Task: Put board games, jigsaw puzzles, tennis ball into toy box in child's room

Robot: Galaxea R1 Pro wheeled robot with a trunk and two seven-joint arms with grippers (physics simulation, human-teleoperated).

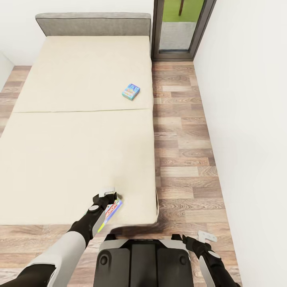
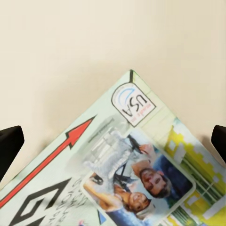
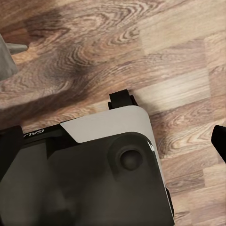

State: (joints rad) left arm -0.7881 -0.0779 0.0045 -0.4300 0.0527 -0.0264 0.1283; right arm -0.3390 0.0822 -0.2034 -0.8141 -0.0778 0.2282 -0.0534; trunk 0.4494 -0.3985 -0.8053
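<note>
Wood-plank floor [image 1: 179, 159]: brown and grey boards. White wall [image 1: 247, 119]: borders the floor on the side far from the bed. Dark-framed glass door [image 1: 181, 28]: stands at the floor's far end; green ground is visible through its upper pane.

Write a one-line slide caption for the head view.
Left end effector at a colourful printed game box on the cream-covered bed; a small blue game box lies farther up.
</note>
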